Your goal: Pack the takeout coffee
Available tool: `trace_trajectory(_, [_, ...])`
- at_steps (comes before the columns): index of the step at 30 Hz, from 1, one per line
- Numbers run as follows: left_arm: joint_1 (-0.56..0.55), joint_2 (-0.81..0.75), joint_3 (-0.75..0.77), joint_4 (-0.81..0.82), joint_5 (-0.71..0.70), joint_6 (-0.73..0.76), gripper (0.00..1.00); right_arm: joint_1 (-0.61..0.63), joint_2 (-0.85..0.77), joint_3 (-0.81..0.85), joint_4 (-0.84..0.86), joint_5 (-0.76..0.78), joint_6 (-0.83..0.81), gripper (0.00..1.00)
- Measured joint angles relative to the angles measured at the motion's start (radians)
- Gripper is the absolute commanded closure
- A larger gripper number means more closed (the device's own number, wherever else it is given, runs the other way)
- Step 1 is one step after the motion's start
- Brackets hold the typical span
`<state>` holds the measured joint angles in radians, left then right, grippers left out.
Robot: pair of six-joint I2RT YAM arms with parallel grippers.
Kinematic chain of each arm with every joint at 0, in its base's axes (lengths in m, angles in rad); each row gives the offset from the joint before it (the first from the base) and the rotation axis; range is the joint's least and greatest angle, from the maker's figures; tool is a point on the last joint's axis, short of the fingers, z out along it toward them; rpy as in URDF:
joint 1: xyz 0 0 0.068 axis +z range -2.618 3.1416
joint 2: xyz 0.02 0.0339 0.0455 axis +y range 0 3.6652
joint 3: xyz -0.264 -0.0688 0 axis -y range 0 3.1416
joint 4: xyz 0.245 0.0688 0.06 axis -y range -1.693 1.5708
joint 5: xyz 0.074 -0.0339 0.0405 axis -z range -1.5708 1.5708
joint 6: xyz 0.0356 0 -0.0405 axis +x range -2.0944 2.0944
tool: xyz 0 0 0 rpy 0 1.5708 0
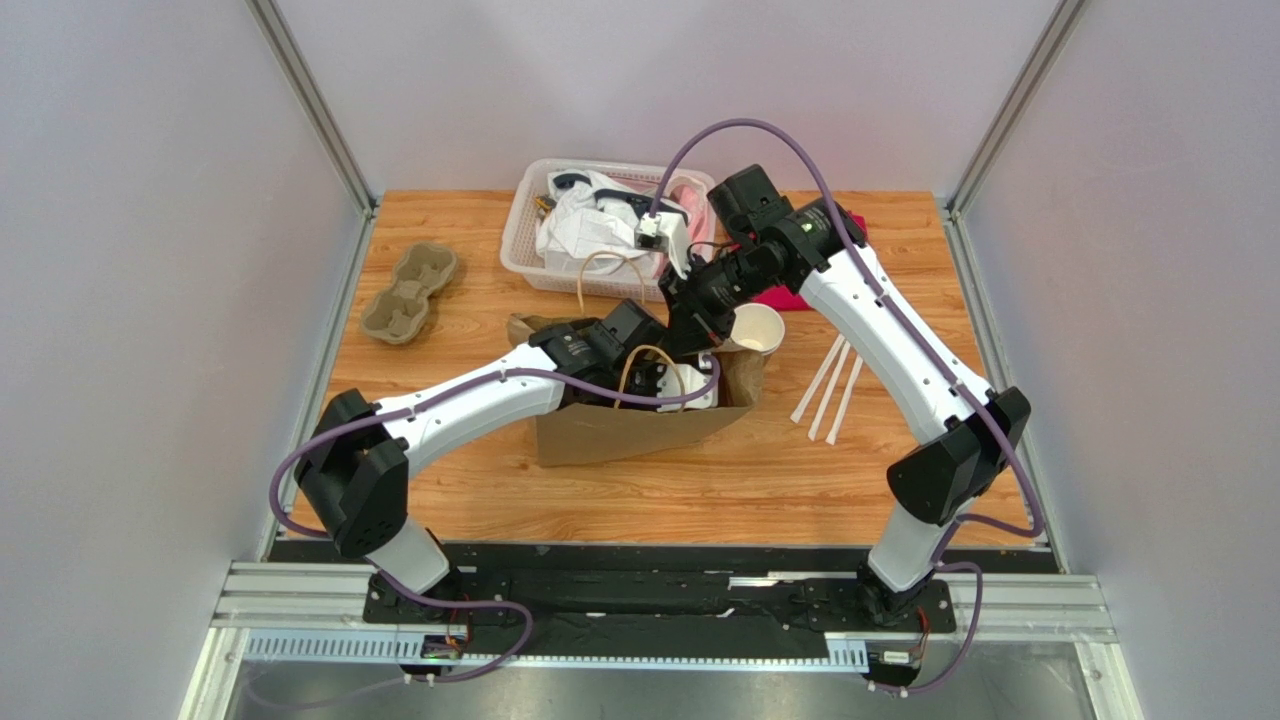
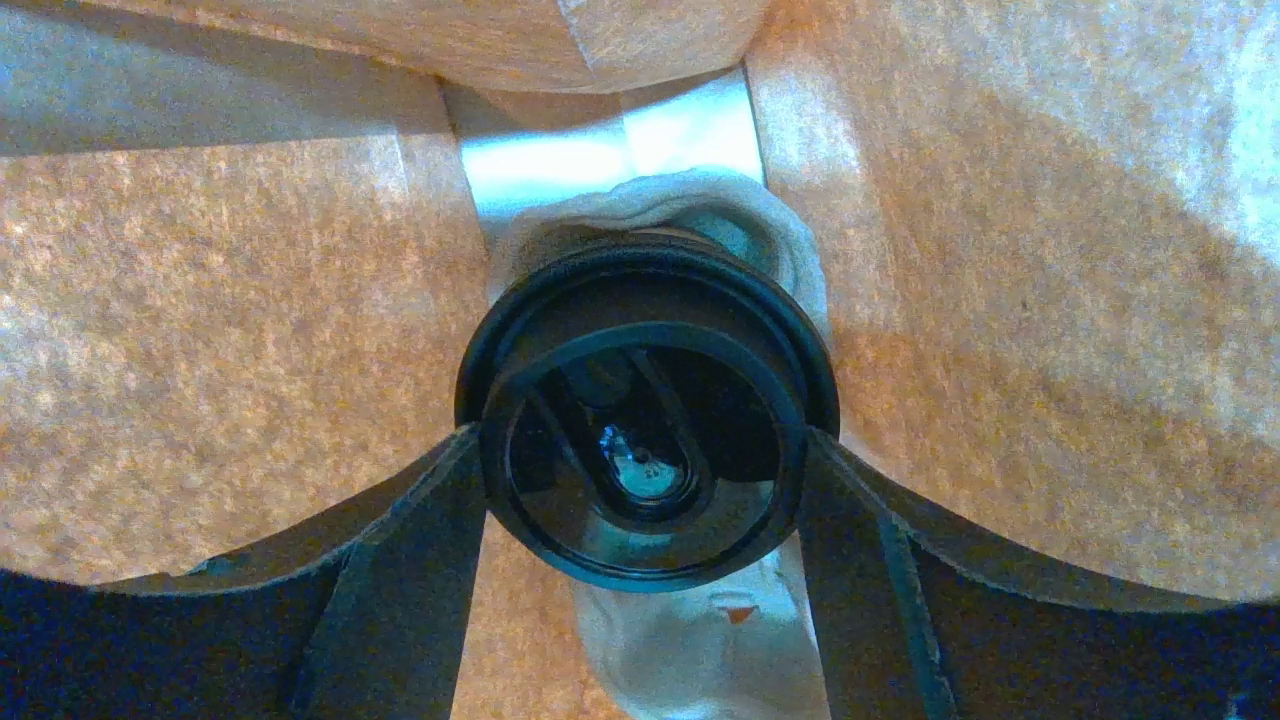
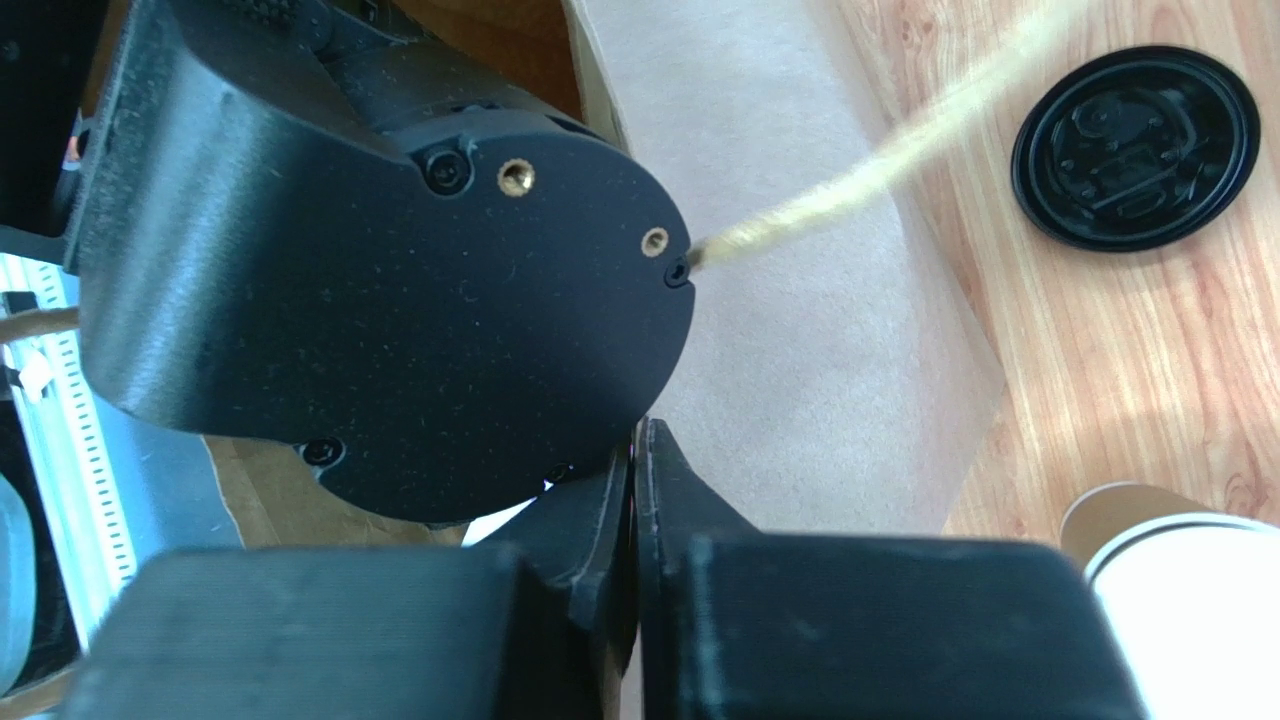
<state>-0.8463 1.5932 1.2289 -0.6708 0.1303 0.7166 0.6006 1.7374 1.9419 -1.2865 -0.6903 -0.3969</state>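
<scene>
The takeout coffee [image 2: 655, 338] shows in the left wrist view from above, as a round black lid. It sits deep inside the brown paper bag [image 1: 631, 428], which stands upright. My left gripper [image 2: 646, 450] is shut on it, one finger against each side of the lid. A pale moulded shape [image 2: 706, 653] lies under the cup. My right gripper [image 3: 637, 450] [image 1: 694, 320] is shut on the bag's upper edge [image 3: 609, 225], right beside the left wrist housing. In the top view the bag hides the cup.
An open, lidless paper cup [image 1: 756, 327] [image 3: 1187, 600] stands right of the bag mouth. A loose black lid [image 3: 1135, 128] lies on the wood. A pulp cup tray [image 1: 409, 293] is at the left, a white basket [image 1: 529, 248] at the back, and white straws [image 1: 827, 390] at the right.
</scene>
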Motion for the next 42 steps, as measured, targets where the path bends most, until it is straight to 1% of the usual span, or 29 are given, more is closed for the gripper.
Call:
trace_trajectory(1, [0.004, -0.002, -0.002, 0.002, 0.005, 0.0, 1.0, 0.0, 0.008, 0.012, -0.004, 0.0, -0.001, 0.67])
trace_trajectory(3, [0.015, -0.004, -0.004, 0.006, 0.023, 0.0, 1.0, -0.003, 0.026, 0.043, -0.024, -0.004, 0.003, 0.5])
trace_trajectory(4, [0.019, -0.004, -0.005, 0.007, 0.03, 0.0, 1.0, -0.005, 0.035, 0.061, -0.031, -0.008, 0.006, 0.38])
trace_trajectory(5, [0.024, -0.004, -0.005, 0.007, 0.037, 0.002, 1.0, -0.009, 0.044, 0.079, -0.036, -0.006, 0.01, 0.34])
trace_trajectory(7, [0.027, -0.004, -0.005, 0.008, 0.047, 0.002, 1.0, -0.024, 0.063, 0.129, -0.057, -0.006, 0.014, 0.29])
trace_trajectory(9, [0.031, -0.004, -0.005, 0.009, 0.056, 0.002, 1.0, -0.043, 0.076, 0.181, -0.063, -0.001, 0.02, 0.27])
trace_trajectory(10, [0.032, -0.004, -0.005, 0.009, 0.058, 0.002, 1.0, -0.055, 0.076, 0.204, -0.063, 0.009, 0.026, 0.22])
trace_trajectory(13, [0.032, -0.004, -0.005, 0.01, 0.057, 0.002, 1.0, -0.076, 0.073, 0.243, -0.06, 0.039, 0.043, 0.2])
trace_trajectory(16, [0.034, -0.003, -0.005, 0.01, 0.057, 0.002, 1.0, -0.089, 0.055, 0.241, -0.063, 0.1, 0.056, 0.2])
trace_trajectory(18, [0.038, -0.003, -0.005, 0.01, 0.059, 0.002, 1.0, -0.09, 0.04, 0.23, -0.063, 0.135, 0.06, 0.22])
trace_trajectory(19, [0.04, -0.003, -0.005, 0.01, 0.06, 0.003, 1.0, -0.09, 0.032, 0.222, -0.063, 0.153, 0.06, 0.28])
trace_trajectory(21, [0.043, -0.002, -0.004, 0.01, 0.064, 0.004, 1.0, -0.089, 0.018, 0.209, -0.064, 0.178, 0.061, 0.38])
trace_trajectory(22, [0.044, -0.001, -0.003, 0.01, 0.065, 0.004, 1.0, -0.089, 0.014, 0.203, -0.063, 0.186, 0.062, 0.57])
trace_trajectory(23, [0.045, 0.0, -0.003, 0.01, 0.066, 0.004, 1.0, -0.089, 0.013, 0.199, -0.063, 0.19, 0.063, 0.72])
trace_trajectory(24, [0.045, 0.001, -0.002, 0.01, 0.068, 0.004, 1.0, -0.089, 0.012, 0.197, -0.063, 0.194, 0.059, 0.82])
trace_trajectory(25, [0.047, 0.002, -0.002, 0.01, 0.069, 0.004, 1.0, -0.089, 0.012, 0.192, -0.062, 0.194, 0.063, 1.0])
trace_trajectory(32, [0.052, 0.001, -0.002, 0.008, 0.075, 0.009, 1.0, -0.087, 0.002, 0.144, -0.063, 0.167, 0.087, 1.0])
trace_trajectory(42, [0.052, -0.013, -0.019, 0.004, 0.074, 0.038, 1.0, -0.106, -0.012, 0.16, -0.068, 0.07, 0.168, 1.0])
